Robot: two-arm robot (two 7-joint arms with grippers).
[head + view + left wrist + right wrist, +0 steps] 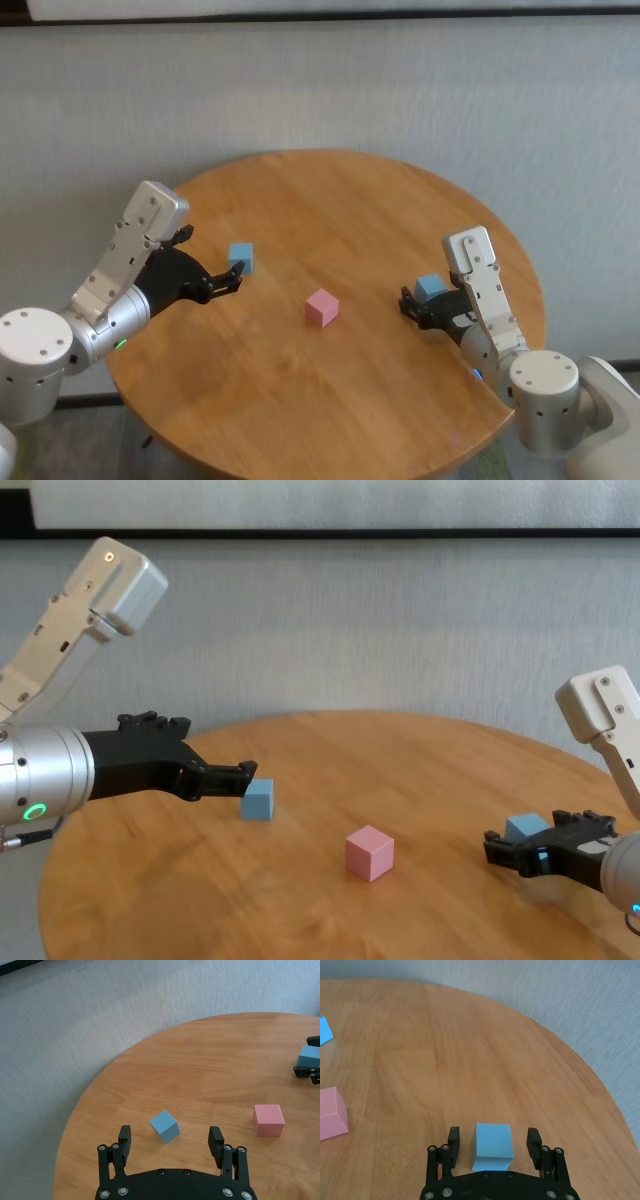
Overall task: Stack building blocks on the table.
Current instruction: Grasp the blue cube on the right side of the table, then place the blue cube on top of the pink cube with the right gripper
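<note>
On the round wooden table (330, 200) a pale pink cube (322, 306) sits near the middle. A light blue cube (241, 257) sits to its left. My left gripper (232, 278) is open, and that cube (164, 1126) lies on the table just ahead of its fingertips (125, 1134), untouched. A second light blue cube (431, 287) sits on the right. My right gripper (408, 303) is open, with its fingers on either side of that cube (492, 1146). A gap shows on both sides in the right wrist view.
A grey textured wall (400, 90) stands close behind the table. The table's rim (600, 1085) curves close by the right cube. Bare wood lies between the pink cube (369, 852) and each blue cube.
</note>
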